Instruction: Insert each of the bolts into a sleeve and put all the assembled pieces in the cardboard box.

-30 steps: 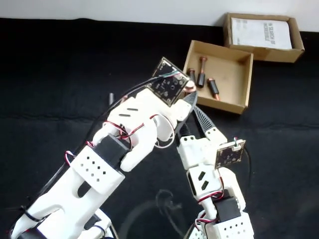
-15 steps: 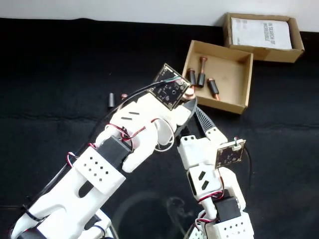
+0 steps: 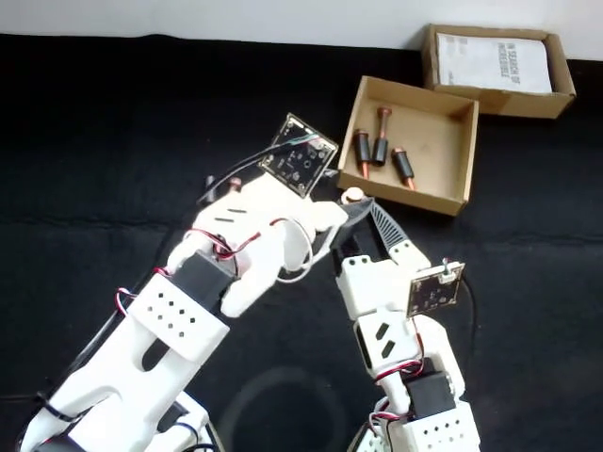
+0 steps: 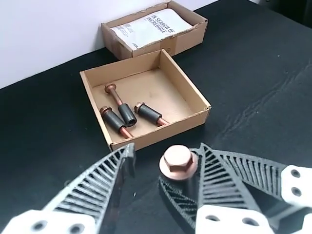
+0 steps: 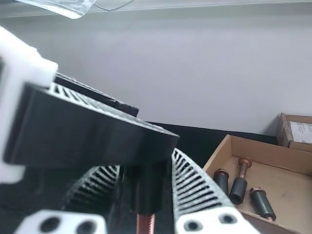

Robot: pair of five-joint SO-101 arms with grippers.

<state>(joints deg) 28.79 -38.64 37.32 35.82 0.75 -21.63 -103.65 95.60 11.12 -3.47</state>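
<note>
Finishing insertion near cardboard box (image 3: pixel 438 132): clamping sleeve (image 5: pixel 146 187) with seated bolt (image 4: pixel 179 162) in right fingers (image 5: pixel 195 195), with left fingers (image 4: pixel 97 187) spread open. Next: lifting over box, releasing inside.

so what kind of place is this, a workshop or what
Probably a robotics test bench: small white robot arms at a table under black cloth, a plain white wall behind, and a cardboard box holding three sleeved bolts.
</note>
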